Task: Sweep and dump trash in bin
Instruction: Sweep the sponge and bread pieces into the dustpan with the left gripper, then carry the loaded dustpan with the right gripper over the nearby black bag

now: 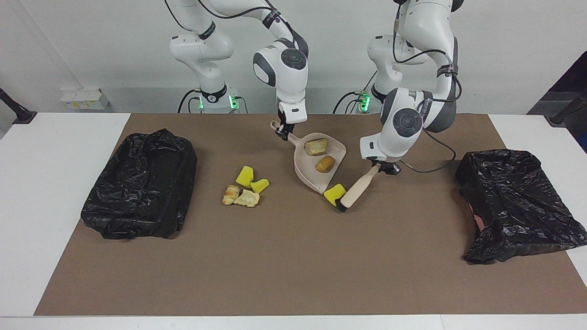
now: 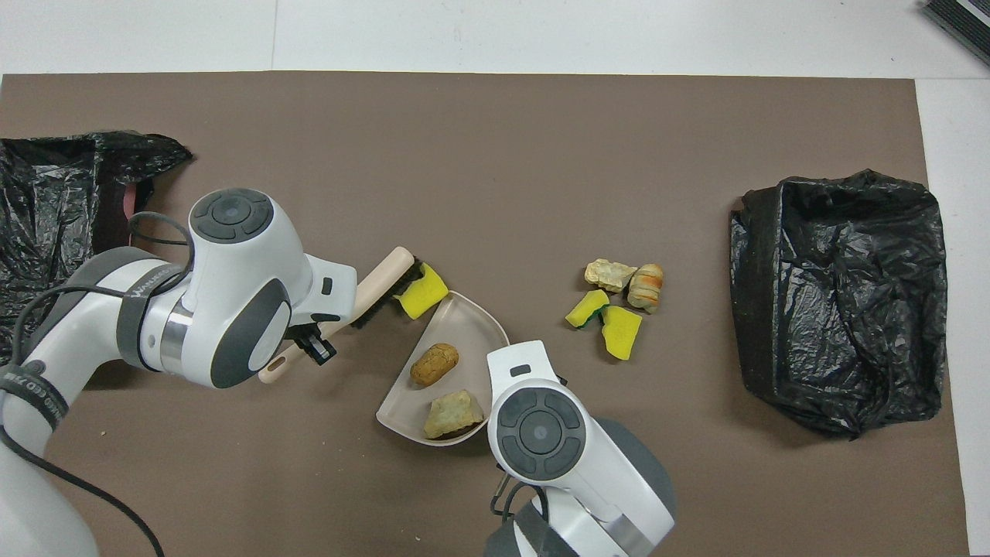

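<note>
My left gripper [image 1: 384, 167] has its fingers clamped on the brush [image 1: 355, 191] handle; the bristles touch a yellow sponge piece [image 1: 334, 192] at the dustpan [image 1: 308, 172] lip. My right gripper [image 1: 282, 131] grips the dustpan handle. Two lumps [image 1: 321, 155] lie in the dustpan. Four bits of trash [image 1: 245, 187] lie on the desk [image 1: 293, 256] beside the dustpan, toward the right arm's bin [image 1: 140, 190]. Risk: a glancing stroke could skid the sponge past the lip.

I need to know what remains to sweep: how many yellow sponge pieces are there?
3: one yellow piece pressed between the brush and the dustpan lip; two in the loose pile toward the right arm's end.
</note>
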Motion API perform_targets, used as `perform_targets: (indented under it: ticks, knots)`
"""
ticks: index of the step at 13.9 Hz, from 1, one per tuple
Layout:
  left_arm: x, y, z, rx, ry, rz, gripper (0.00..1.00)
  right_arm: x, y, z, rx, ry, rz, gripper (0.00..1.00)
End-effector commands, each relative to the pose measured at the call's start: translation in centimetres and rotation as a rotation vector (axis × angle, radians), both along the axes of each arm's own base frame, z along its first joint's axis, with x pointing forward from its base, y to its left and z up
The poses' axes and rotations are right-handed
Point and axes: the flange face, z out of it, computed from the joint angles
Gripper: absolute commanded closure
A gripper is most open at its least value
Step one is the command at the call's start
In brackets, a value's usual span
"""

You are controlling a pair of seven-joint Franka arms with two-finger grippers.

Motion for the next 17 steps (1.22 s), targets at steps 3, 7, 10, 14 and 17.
perform_targets:
  ticks: [3,7,10,14,17]
  knots:
    - [-4.7,-4.9,2.8,0.055,0.003,-0.047,1.00,-0.3,-0.1,-0.1,0.002,0.019,-0.031,1.00]
    - [-6.4,-6.4,6.6,0.014,0.000,0.009,1.00,-0.3,-0.1,-0.1,0.003,0.018,-0.031,1.00]
    - [-6.3,-5.9,9.0,0.013,-0.041,0.122,1.00,-0.3,-0.1,-0.1,0.005,0.017,-0.030,1.00]
    - [-6.5,-5.9,9.3,0.084,-0.068,0.349,1.00,-0.2,-0.1,-0.2,0.007,0.020,-0.017,1.00]
    - [-7.3,-4.9,10.6,0.172,-0.070,0.547,1.00,0.1,-0.1,0.4,0.006,0.009,0.013,1.00]
